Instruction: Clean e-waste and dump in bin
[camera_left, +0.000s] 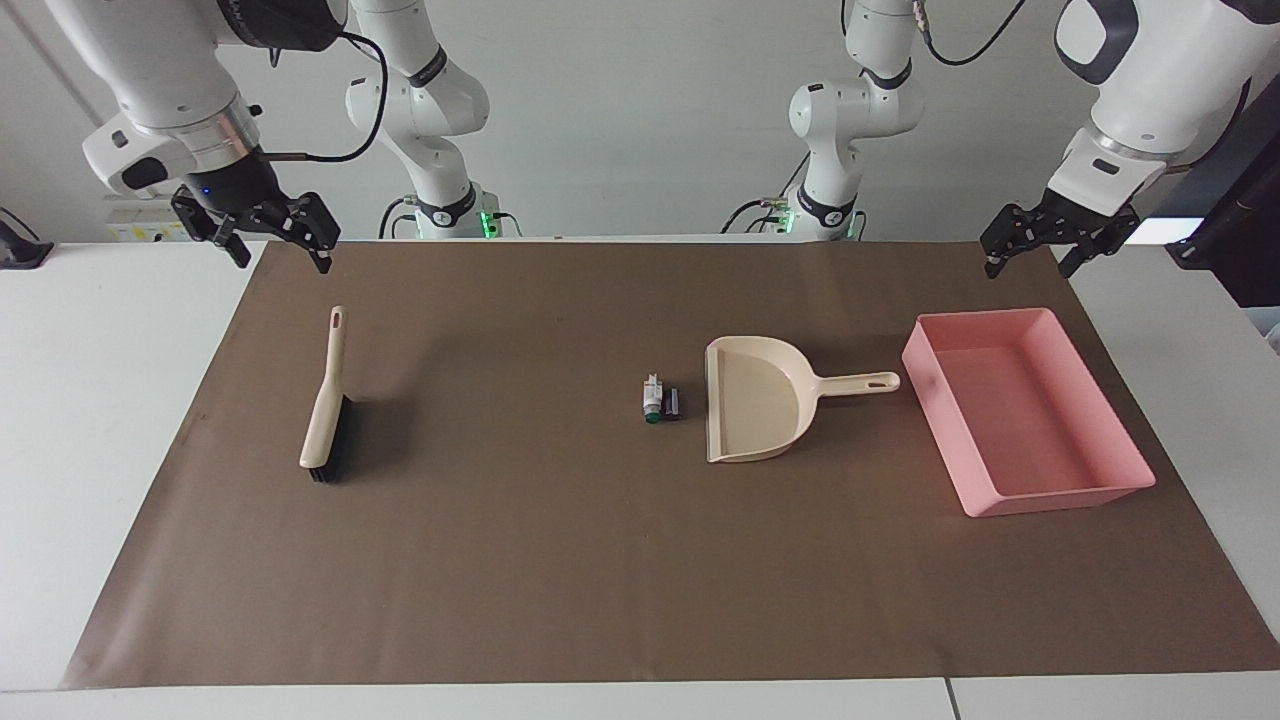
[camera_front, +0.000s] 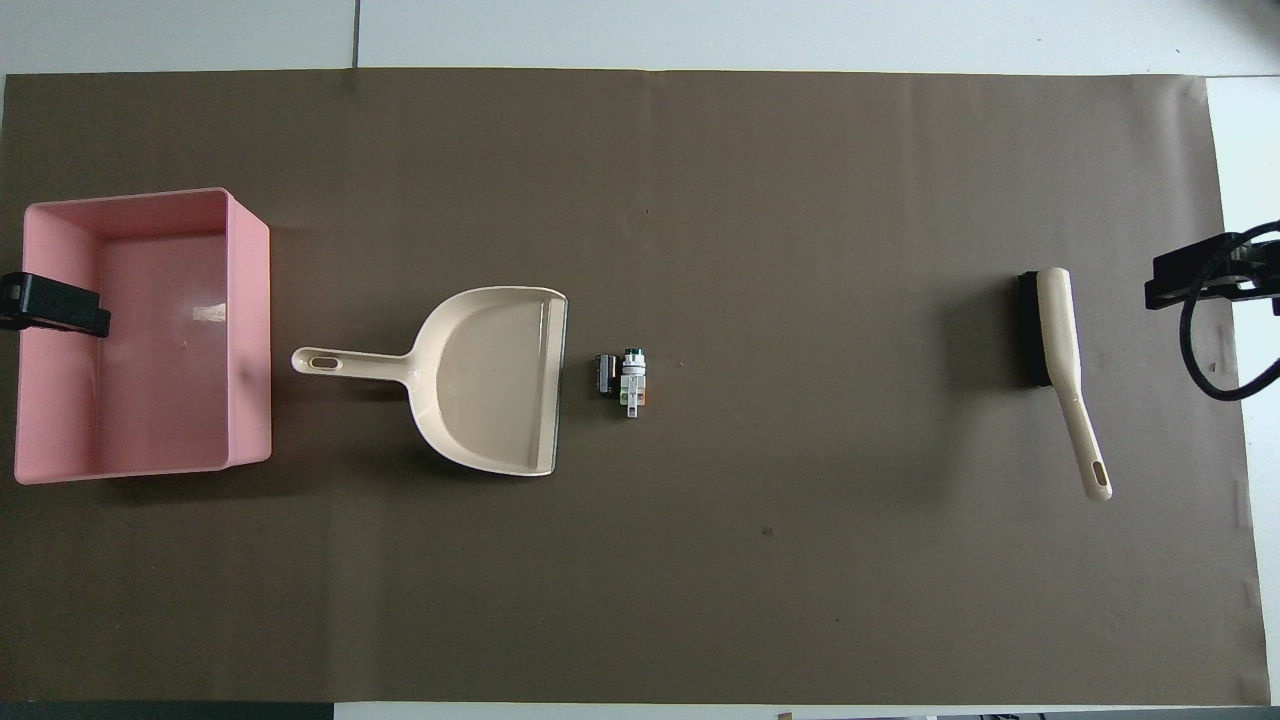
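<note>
The e-waste lies mid-mat: a white piece with a green end (camera_left: 652, 399) (camera_front: 632, 382) touching a small black block (camera_left: 673, 402) (camera_front: 604, 373), just off the dustpan's mouth. The pink bin (camera_left: 1040, 492) (camera_front: 250, 330) sits at the left arm's end of the mat. My left gripper (camera_left: 1027, 268) (camera_front: 55, 305) hangs open and empty in the air, over the bin's outer edge in the overhead view. My right gripper (camera_left: 280, 262) (camera_front: 1200, 280) hangs open and empty over the mat's edge at the right arm's end, near the brush.
A beige dustpan (camera_left: 755, 410) (camera_front: 490, 380) lies between the e-waste and the bin, handle toward the bin. A beige brush with black bristles (camera_left: 325, 410) (camera_front: 1060, 330) lies at the right arm's end. A brown mat (camera_left: 560, 560) covers the table.
</note>
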